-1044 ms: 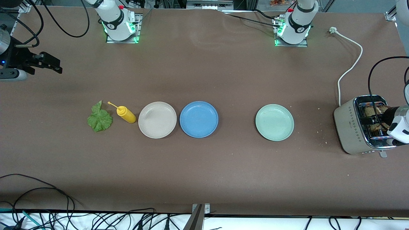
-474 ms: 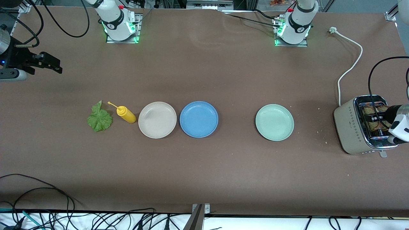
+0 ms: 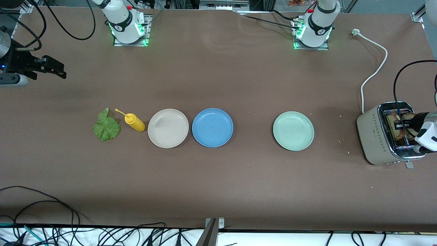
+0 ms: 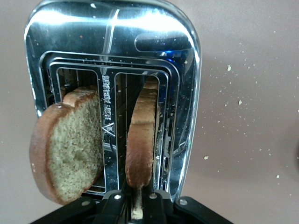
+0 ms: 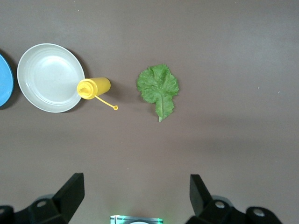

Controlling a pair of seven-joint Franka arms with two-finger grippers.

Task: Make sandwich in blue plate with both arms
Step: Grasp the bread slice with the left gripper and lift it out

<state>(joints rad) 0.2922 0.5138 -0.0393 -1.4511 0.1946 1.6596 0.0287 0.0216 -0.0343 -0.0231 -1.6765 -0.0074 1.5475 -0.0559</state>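
The left tool (image 4: 138, 205) hangs over the toaster (image 3: 382, 136) at the left arm's end of the bench (image 3: 218, 181), its fingers pinched tight on the top edge of a slice of bread (image 4: 140, 140) that stands upright in one of the two slots. In the left wrist view that slice shows edge-on, brown crust toward the camera, with the dark fingers meeting at its rim. A second slice (image 4: 67, 144) stands in the neighbouring slot, tilted outward so that its grainy face shows; nothing grips it. The toaster's top is shiny metal, its body pale, and crumbs lie scattered on the bench around it. A white cord (image 3: 374, 71) runs from the toaster toward the left arm's base.

The right tool (image 5: 135, 193) waits high above the right arm's end of the bench, its fingers spread wide and empty.

The blue plate (image 3: 212, 127) sits near the middle of the bench and has nothing on it. A beige plate (image 3: 168, 128) lies just beside it toward the right arm's end, then a yellow squeeze bottle (image 3: 135, 122) lying on its side close to that plate's rim, then a green lettuce leaf (image 3: 106, 126) flat on the bench. A pale green plate (image 3: 293, 131) sits apart from the blue plate, between it and the toaster.
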